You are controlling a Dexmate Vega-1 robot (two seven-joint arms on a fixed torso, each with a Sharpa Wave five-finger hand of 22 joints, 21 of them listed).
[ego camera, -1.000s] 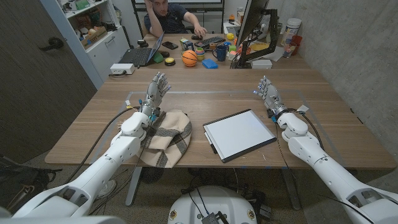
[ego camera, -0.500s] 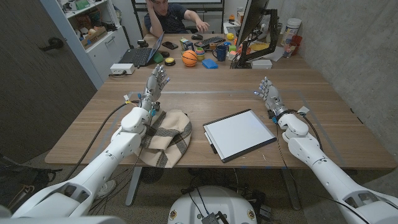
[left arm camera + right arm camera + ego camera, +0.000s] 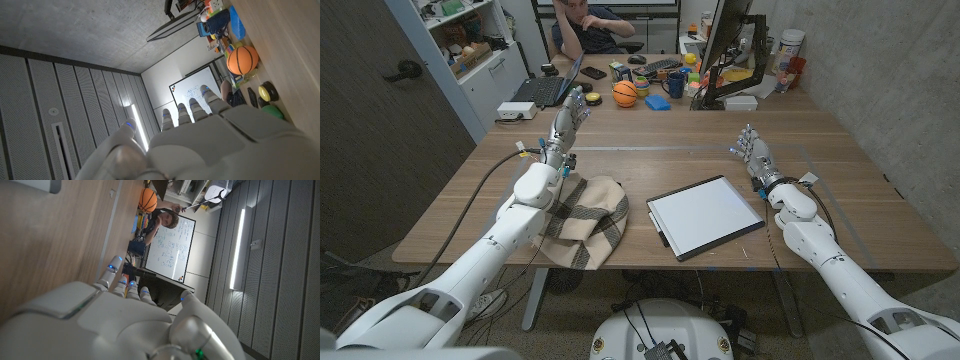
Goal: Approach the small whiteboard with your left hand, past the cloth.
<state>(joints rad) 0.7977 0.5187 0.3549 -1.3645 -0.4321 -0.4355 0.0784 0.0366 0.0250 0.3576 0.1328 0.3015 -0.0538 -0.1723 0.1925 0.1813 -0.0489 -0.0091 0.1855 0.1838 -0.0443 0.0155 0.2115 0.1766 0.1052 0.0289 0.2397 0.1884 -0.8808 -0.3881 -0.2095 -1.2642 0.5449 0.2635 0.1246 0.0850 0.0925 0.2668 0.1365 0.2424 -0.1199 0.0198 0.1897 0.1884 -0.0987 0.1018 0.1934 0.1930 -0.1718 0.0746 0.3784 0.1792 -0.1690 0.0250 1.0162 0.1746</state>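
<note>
White plastic fingers (image 3: 574, 104) of the left hand (image 3: 567, 122) are spread and upright, released, grasping nothing. Over the last second this hand has climbed toward 12 o'clock, away from the cloth (image 3: 585, 220), with the forearm now stretched across the cloth's 9 o'clock edge. That carries it farther up the table rather than toward the small whiteboard (image 3: 705, 216), which lies flat at the cloth's 3 o'clock, well apart from the hand; the approach is judged barely begun, and a sweep toward 4 o'clock would be needed.

Right hand (image 3: 752, 152) stands at the whiteboard's 1 o'clock, fingers apart, unchanged, holding nothing.

Cloth: soft, rumpled beige weave with dark stripes, heaped in folds. Whiteboard: thin rigid rectangle, glossy white face, dark frame, lying skewed. Table (image 3: 650, 135): smooth wood grain. An orange basketball (image 3: 625, 93) sits at the far edge.
</note>
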